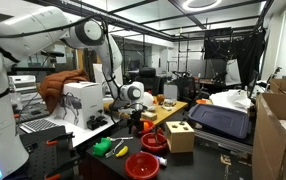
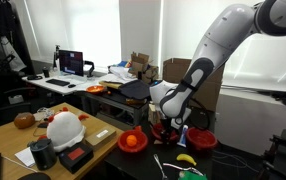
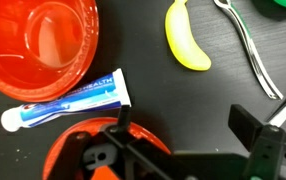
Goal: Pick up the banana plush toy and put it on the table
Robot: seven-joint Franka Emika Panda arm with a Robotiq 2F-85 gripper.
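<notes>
Wrist view: banana plush toy (image 3: 187, 38) flat on black table (image 3: 213, 95)

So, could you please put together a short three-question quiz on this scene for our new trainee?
1. True or false: the banana plush toy lies inside the empty red bowl.
2. In the wrist view, which thing lies right next to that bowl? A. a toothpaste tube B. a metal utensil C. a green plush toy
3. Fill in: the gripper has its jaws ____ and holds nothing.

Key:
1. False: it lies on the table, apart from the bowl.
2. A.
3. Open.
</notes>
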